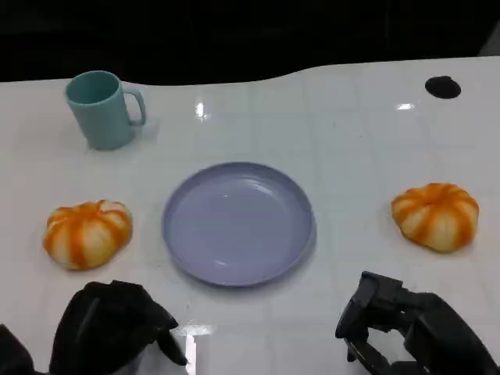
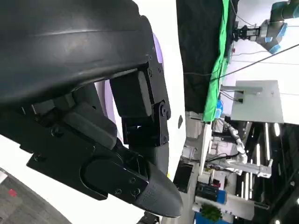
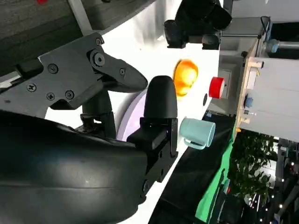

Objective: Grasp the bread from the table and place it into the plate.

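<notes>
Two orange-white striped bread rolls (image 1: 87, 233) (image 1: 436, 216) on table, flanking empty lavender plate (image 1: 238, 223).

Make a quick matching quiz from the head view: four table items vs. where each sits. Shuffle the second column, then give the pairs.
Things:
1. teal mug
2. purple plate
3. left bread
4. right bread

Places:
A. table centre
B. near the right hand
C. far left of the table
D. near the left hand

Pairs: 1-C, 2-A, 3-D, 4-B
</notes>
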Robot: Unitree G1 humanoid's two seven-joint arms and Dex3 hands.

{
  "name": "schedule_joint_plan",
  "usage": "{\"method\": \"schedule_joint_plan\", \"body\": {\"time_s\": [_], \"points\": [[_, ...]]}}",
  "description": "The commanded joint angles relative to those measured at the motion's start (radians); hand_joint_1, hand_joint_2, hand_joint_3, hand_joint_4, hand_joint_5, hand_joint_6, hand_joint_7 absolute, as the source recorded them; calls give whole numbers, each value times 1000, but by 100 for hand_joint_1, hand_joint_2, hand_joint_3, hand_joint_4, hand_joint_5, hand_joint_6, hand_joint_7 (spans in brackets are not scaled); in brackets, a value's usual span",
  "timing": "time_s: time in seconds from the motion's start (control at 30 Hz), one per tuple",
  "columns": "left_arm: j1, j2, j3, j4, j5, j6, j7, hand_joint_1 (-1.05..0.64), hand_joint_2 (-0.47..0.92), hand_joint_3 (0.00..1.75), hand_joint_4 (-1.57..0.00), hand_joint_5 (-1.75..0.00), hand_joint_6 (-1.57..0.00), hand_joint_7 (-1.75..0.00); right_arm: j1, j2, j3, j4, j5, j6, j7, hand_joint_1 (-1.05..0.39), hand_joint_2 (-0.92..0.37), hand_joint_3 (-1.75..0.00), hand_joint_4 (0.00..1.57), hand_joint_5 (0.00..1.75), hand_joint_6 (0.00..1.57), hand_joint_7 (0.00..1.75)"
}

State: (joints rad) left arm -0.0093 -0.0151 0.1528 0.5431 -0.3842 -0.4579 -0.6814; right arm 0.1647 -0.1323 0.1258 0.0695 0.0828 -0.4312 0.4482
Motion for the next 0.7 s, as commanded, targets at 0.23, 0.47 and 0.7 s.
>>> {"method": "schedule_joint_plan", "body": {"time_s": [0.23,0.47,0.7], "points": [[-3,8,8,4,5,-5,14,-103,79,0,-157,-71,-157,-36,-8,-7,-14,6,40,-29,6,-18,-81,-59,57,150,56,110],[-8,7,7,13,9,-18,13,-103,80,0,-157,-71,-157,-37,-20,-28,-25,-30,4,-31,-19,-21,-86,-37,46,139,50,97],[-12,6,7,17,5,-18,8,-103,79,0,-157,-71,-157,-37,-50,-73,-41,-40,-120,-118,-74,-20,-84,-25,31,120,43,75]]}}
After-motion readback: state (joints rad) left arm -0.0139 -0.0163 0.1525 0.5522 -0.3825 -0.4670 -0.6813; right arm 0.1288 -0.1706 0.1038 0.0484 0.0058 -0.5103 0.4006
